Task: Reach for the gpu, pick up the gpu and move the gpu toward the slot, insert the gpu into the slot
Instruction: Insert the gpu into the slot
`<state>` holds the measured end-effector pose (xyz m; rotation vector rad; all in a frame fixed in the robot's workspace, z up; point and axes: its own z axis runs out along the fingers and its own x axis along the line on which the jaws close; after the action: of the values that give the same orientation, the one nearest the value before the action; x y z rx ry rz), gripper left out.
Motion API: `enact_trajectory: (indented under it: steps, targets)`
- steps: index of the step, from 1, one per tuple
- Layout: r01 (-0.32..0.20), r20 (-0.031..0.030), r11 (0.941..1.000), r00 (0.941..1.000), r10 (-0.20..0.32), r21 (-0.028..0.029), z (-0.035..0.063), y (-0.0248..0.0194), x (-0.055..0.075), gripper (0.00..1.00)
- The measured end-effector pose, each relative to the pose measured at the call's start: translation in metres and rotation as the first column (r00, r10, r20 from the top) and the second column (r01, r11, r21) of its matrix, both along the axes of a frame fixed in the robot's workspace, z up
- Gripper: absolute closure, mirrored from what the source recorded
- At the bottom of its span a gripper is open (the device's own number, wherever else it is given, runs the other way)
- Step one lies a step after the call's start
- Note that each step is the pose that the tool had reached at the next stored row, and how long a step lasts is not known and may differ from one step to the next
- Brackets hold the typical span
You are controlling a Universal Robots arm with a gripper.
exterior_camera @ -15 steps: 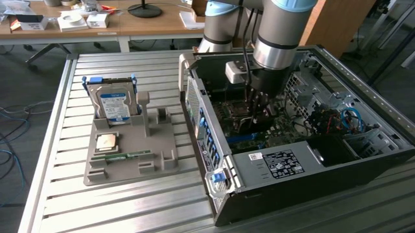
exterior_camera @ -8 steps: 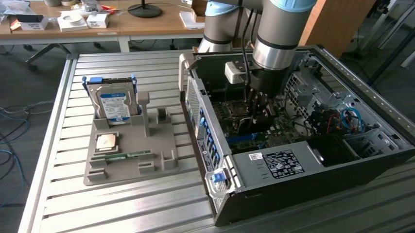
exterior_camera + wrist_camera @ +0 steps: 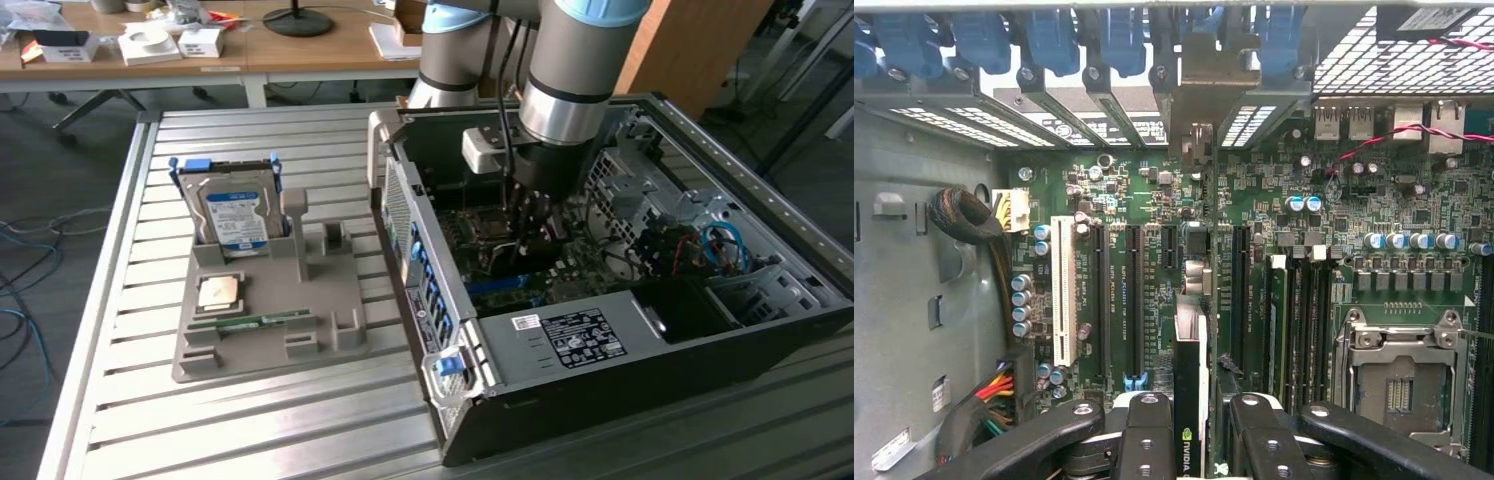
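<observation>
Over in the exterior view, your gripper [image 3: 534, 215] is deep inside the open computer case [image 3: 694, 330], above the green motherboard [image 3: 534, 275]; reach and pickup look done. From the wrist view, the fingers [image 3: 1149, 435] are part-closed on the gpu [image 3: 1190, 400], held edge-on directly over the slot [image 3: 1199, 275]. Seating is left, I'd judge.

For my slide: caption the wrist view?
Gripper holds the gpu edge-on above the green motherboard, near its black slot.
</observation>
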<state>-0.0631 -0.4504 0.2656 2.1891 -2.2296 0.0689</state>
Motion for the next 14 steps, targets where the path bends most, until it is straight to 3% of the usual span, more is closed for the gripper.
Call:
enact_trajectory:
  steps: [14]
  targets:
    - [0.0,0.0,1.0,1.0,0.0,-0.0001,-0.0005,0.0,-0.0025,0.73]
